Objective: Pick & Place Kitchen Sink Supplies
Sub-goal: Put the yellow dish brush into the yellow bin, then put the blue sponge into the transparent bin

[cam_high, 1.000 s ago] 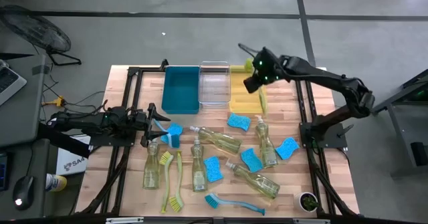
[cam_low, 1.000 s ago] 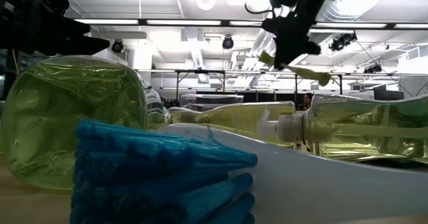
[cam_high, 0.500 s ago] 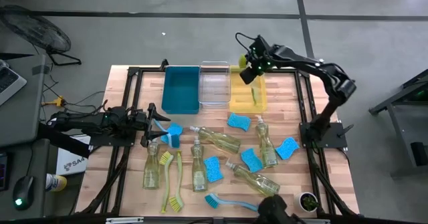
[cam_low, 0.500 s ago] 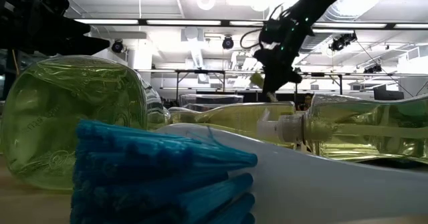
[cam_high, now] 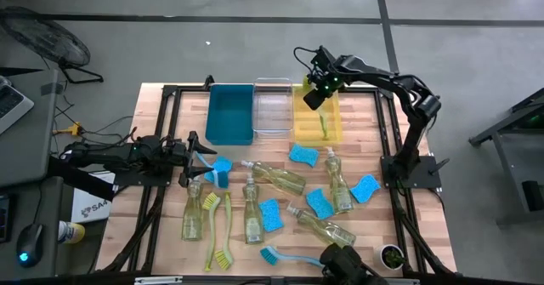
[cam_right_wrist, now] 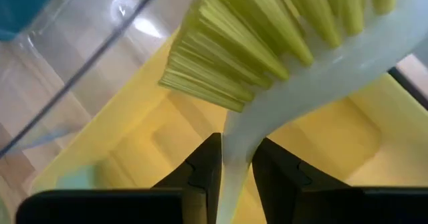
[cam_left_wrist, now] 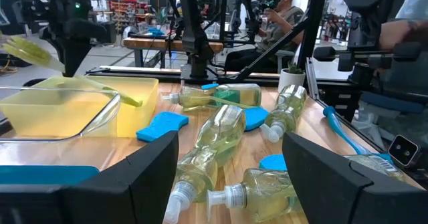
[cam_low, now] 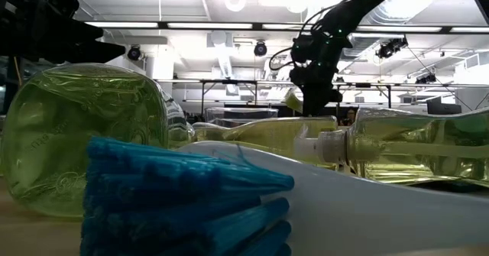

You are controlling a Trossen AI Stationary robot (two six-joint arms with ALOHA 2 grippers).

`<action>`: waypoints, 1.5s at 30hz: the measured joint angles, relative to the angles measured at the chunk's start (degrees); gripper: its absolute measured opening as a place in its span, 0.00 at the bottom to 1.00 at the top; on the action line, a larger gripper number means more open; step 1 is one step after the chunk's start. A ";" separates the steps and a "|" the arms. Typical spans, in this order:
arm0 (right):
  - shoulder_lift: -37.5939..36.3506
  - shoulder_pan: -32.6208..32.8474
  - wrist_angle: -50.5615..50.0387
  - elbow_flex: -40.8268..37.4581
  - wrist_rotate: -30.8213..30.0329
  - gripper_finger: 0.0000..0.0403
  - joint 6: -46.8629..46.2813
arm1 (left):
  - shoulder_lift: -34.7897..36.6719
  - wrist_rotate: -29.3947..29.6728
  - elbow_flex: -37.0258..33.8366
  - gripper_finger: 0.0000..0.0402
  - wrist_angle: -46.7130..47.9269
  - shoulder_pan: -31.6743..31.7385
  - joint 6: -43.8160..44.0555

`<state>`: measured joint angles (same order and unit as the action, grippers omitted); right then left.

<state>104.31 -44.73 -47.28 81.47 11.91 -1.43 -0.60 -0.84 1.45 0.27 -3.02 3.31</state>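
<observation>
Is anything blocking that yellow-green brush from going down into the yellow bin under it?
Nothing visible does. The right claw holds the brush by its handle over the yellow bin, and the handle's lower end already dips inside. The bin floor below looks bare.

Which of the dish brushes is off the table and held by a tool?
The yellow-green dish brush pinched by the right tool, its handle reaching down into the yellow bin. The other brushes lie on the table.

A yellow-green dish brush (cam_high: 320,113) hangs tilted, its handle dipping into the yellow bin (cam_high: 333,128), while bottles, blue sponges and brushes lie scattered on the table.
</observation>
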 joint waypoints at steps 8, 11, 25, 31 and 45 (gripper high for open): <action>0.00 0.03 -2.15 0.00 -1.44 0.15 1.10 | -0.02 0.02 -0.02 0.66 -0.02 0.01 0.00; 0.00 0.37 -2.15 0.00 -1.54 0.17 2.06 | 0.00 0.01 -0.02 0.66 -0.02 0.01 0.00; 0.00 0.52 -2.30 0.00 0.13 0.35 2.92 | -0.02 0.01 0.00 0.66 -0.02 0.01 0.00; 0.00 0.55 -2.73 0.00 0.67 0.41 1.94 | 0.00 0.00 -0.01 0.66 -0.02 0.02 0.00; 0.00 0.52 -7.75 0.00 -2.56 0.41 -0.17 | -0.02 0.02 -0.02 0.66 -0.02 0.01 0.00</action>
<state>104.31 -44.21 -55.04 81.47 9.34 -1.60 -0.62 -0.82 1.43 0.25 -3.01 3.31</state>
